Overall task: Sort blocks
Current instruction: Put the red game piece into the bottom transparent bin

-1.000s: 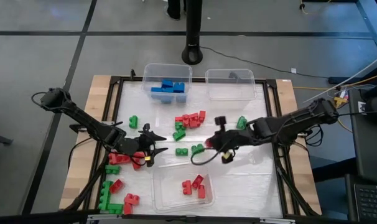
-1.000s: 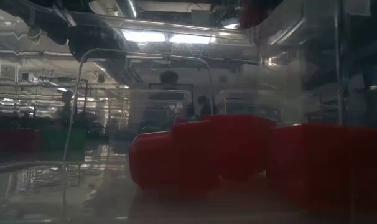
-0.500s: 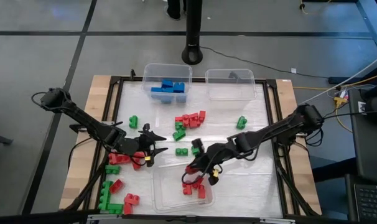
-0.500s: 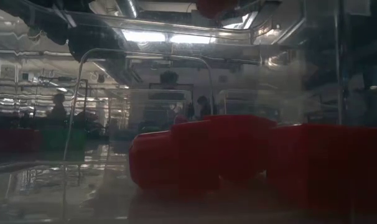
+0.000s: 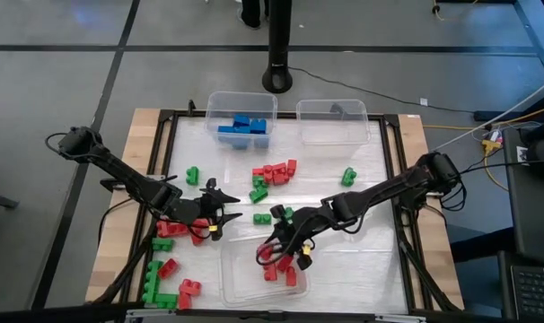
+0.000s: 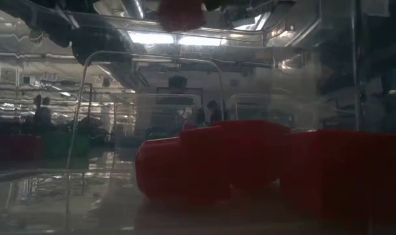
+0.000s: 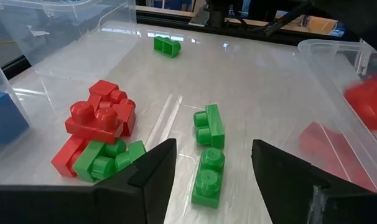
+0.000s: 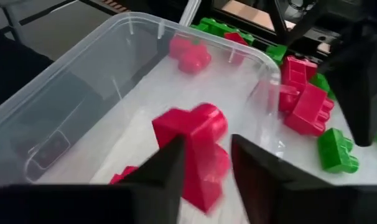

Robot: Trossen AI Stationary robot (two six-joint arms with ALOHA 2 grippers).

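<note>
Red, green and blue blocks lie about the table. My right gripper (image 5: 281,256) hangs over the clear near bin (image 5: 245,285), which holds several red blocks (image 5: 285,271). Its fingers stand parted, with a red block (image 8: 191,134) showing blurred just off their tips above the bin floor. The same block shows at the top of the low view (image 6: 180,13). My left gripper (image 5: 220,215) stands open over the table at the left, with two green blocks (image 7: 208,152) lying ahead between its fingers, untouched. My right gripper slants down into the near bin from the table's right. The red block sits at its parted fingertips (image 8: 176,149), clear of the bin floor. I cannot tell whether the fingers touch it.
The far bin (image 5: 220,108) holds blue blocks (image 5: 243,127); the bin beside it (image 5: 333,135) has none. Loose red blocks (image 5: 274,172) and green ones (image 5: 348,177) lie mid-table. More red and green blocks (image 5: 164,269) cluster at the near left.
My right gripper has swung from mid-table toward the near-left, come down and tipped downward over the near bin, bringing the red block with it. In the low view the block has moved left and sunk slightly.
</note>
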